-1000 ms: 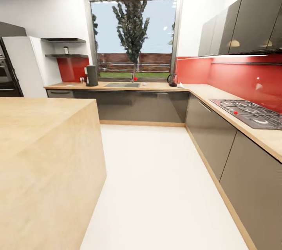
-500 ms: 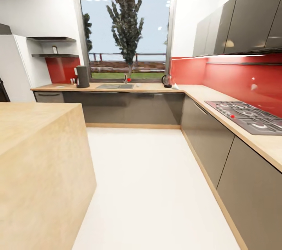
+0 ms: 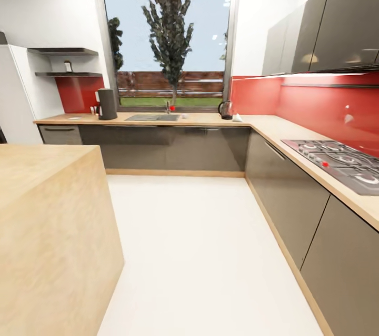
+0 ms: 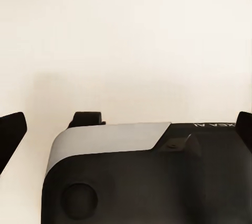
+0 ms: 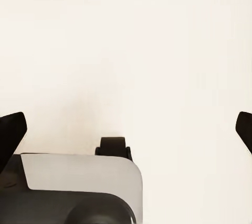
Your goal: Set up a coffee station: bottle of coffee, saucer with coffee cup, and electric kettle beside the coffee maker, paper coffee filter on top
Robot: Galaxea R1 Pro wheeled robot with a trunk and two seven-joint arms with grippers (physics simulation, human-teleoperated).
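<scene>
In the head view the coffee maker [image 3: 107, 103] stands tall and black at the left end of the kitchen countertop [image 3: 200, 119], far ahead under the window. The electric kettle [image 3: 226, 110] sits near the counter's right corner, with a small white thing [image 3: 237, 116] beside it, too small to identify. A small dark bottle of coffee [image 3: 68, 66] stands on the thin kitchen shelf [image 3: 71, 74]. A flat pale disc, perhaps the saucer [image 3: 75, 118], lies left of the coffee maker. In the wrist views, the left gripper [image 4: 126, 132] and right gripper [image 5: 126, 129] are open and hold nothing.
The big wooden bar [image 3: 47, 210] fills the near left. Grey cabinets with a gas hob [image 3: 337, 157] run along the right. A white floor aisle [image 3: 195, 231] leads to the counter. A steel sink [image 3: 152, 117] is set below the window. A thicker dark slab [image 3: 63, 51] hangs above the shelf.
The whole head view has shifted as the robot moves along the aisle; the bar now takes up less of the picture. Nothing on the counter or shelf has moved.
</scene>
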